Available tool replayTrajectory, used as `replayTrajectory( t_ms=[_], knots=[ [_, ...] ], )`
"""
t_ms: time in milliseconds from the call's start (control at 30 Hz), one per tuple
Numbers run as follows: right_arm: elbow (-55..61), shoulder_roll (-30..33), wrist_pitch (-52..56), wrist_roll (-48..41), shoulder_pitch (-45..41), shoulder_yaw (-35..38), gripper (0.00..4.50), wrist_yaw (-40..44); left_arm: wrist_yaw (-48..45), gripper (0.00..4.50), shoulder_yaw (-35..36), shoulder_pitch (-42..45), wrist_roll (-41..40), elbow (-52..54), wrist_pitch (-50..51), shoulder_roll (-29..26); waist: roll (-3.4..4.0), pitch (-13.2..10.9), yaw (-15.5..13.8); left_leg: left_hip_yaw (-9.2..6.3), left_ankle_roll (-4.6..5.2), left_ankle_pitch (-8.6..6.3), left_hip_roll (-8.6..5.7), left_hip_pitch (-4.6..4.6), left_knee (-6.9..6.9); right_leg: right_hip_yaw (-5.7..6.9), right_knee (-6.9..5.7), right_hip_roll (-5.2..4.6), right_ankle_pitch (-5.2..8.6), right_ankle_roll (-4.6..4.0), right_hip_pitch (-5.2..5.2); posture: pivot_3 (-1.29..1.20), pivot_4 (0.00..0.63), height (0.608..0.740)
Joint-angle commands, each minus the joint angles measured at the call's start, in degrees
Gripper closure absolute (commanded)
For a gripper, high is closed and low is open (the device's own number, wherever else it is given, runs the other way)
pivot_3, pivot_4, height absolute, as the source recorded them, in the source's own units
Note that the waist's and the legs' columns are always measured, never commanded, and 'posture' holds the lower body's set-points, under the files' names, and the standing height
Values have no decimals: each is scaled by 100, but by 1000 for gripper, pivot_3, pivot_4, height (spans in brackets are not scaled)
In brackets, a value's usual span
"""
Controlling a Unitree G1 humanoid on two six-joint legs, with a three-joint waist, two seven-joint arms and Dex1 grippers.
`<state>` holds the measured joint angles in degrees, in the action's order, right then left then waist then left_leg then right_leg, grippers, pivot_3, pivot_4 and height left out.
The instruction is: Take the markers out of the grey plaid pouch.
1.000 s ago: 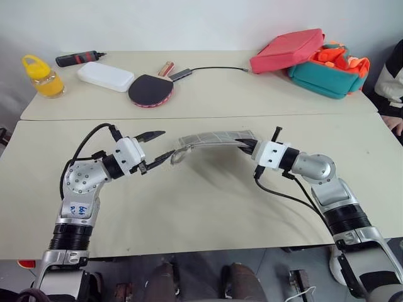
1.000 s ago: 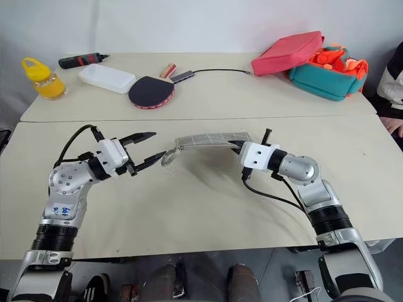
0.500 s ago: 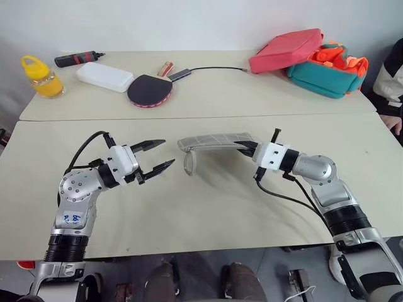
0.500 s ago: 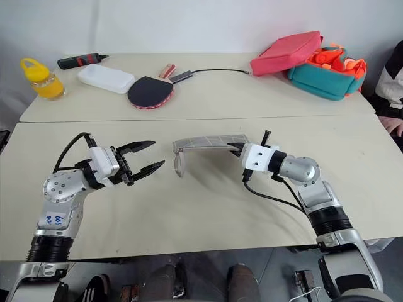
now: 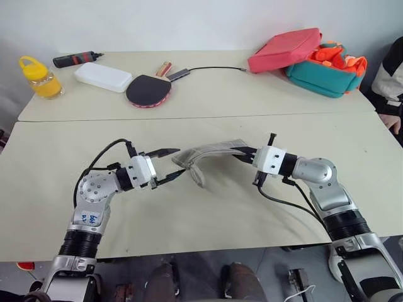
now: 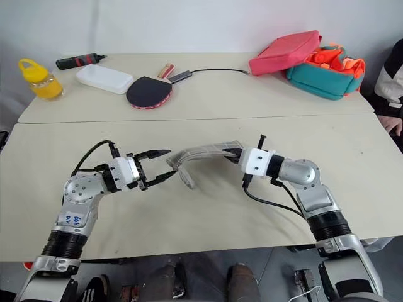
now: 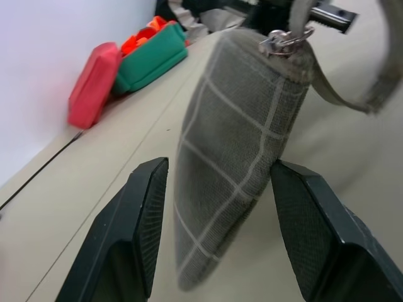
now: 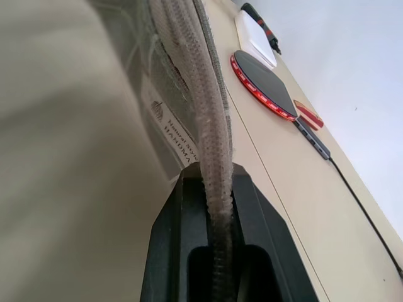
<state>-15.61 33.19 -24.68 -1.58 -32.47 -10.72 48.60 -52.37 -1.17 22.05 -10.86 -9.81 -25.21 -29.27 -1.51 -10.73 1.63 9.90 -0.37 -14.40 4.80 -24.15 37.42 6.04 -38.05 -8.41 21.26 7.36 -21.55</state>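
My right gripper (image 5: 244,155) is shut on the right end of the grey plaid pouch (image 5: 211,151) and holds it above the near table. In the right wrist view the pouch's edge (image 8: 189,69) is pinched between the fingers. The pouch's left end droops, and a grey strap loop (image 5: 196,173) hangs from it. My left gripper (image 5: 178,163) is open, with one finger on each side of that left end. In the left wrist view the pouch (image 7: 236,145) sits between the fingers (image 7: 141,214) without clear contact. The markers are hidden.
The far table (image 5: 220,94) carries a yellow bottle (image 5: 39,77), a black cylinder with a red band (image 5: 77,59), a white box (image 5: 104,77), a paddle (image 5: 148,91) and a cable. A pink-red case (image 5: 284,49) leans on a teal case (image 5: 324,72). A person's sleeve (image 5: 391,75) is at the right edge.
My left gripper drew away from the loop, then came back right and lower, and now straddles the pouch's left end. The pouch's left end has sagged. The right grip is unchanged.
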Motion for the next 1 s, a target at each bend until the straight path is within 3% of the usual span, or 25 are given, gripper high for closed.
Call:
replayTrajectory(
  t_ms=[33, 467, 933, 1000],
  knots=[
    [190, 25, -46, -41, -34, 136, 4500, 4, -82, 1794, 64, -56, -109, 158, -204, -98, 0, 0, 0, 0, 0, 0, 0, 0, 0, 0, -1, 0, 0, 0, 0, 0, 150, 740],
    [127, 94, -92, 106, -14, 106, 4500, 106, -322, 1794, 212, -329, -384, 255, -431, -388, 0, 0, 2, -1, 0, 0, 0, 0, -1, -1, 1, 0, 0, 0, 0, 0, 150, 740],
    [360, 4, 136, 34, -11, 119, 4500, 191, 148, 1794, -270, 208, 509, -258, -740, -1, 0, 0, 10, 7, 0, 0, -1, 0, 0, 1, 0, 0, 0, 0, 0, 0, 150, 740],
    [379, 11, 141, 47, 21, 123, 4500, 180, 172, 2382, -255, 220, 452, -220, -572, -4, 0, 0, 12, 6, 0, 0, 1, 1, -3, 1, -2, 1, 0, 0, -2, 0, 150, 740]
  ],
)
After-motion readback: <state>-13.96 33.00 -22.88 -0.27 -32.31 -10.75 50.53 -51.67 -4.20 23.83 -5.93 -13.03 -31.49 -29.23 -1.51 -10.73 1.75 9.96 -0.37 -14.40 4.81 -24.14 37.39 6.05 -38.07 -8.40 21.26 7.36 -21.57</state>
